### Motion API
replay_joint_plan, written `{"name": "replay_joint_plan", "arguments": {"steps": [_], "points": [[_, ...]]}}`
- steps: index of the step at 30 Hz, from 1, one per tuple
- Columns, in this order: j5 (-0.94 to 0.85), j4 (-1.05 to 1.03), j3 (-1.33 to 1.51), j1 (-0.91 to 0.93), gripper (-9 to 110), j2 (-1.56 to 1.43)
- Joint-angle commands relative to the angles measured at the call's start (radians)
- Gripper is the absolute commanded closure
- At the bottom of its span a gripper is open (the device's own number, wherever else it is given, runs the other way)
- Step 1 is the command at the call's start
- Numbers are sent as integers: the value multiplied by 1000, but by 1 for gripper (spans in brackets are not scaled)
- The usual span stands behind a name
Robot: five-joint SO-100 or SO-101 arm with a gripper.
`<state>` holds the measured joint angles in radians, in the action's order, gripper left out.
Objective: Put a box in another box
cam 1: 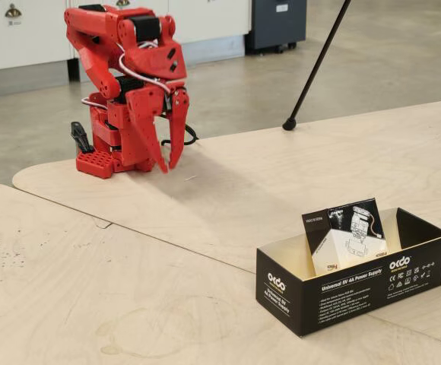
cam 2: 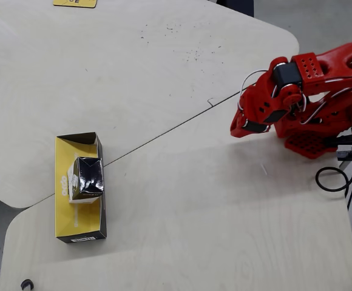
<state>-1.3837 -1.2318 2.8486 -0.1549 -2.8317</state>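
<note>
Gripper (cam 1: 167, 169) folded by its base, jaws slightly apart and empty, pointing down at the table (cam 1: 228, 190); well away from them the small black-and-white carton (cam 1: 348, 236) sits tilted inside the long black box (cam 1: 342, 293), looks light, stiff cardboard, smooth-sided, best pinched across opposite flat faces near its top.

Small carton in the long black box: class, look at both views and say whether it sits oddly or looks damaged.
The small carton does sit oddly: it leans tilted against the far wall of the long black box, not flat on the floor, and pokes above the rim. In the overhead view it lies near the middle. No damage shows. The claw is folded back near the arm's base.
</note>
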Motion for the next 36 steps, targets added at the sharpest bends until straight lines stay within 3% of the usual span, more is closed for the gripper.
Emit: {"name": "replay_joint_plan", "arguments": {"steps": [1,16,36], "points": [[-61,5,103,40,102,-144],[-147,-170,235,83,102,-439],[-152,-172,235,83,102,-439]]}}
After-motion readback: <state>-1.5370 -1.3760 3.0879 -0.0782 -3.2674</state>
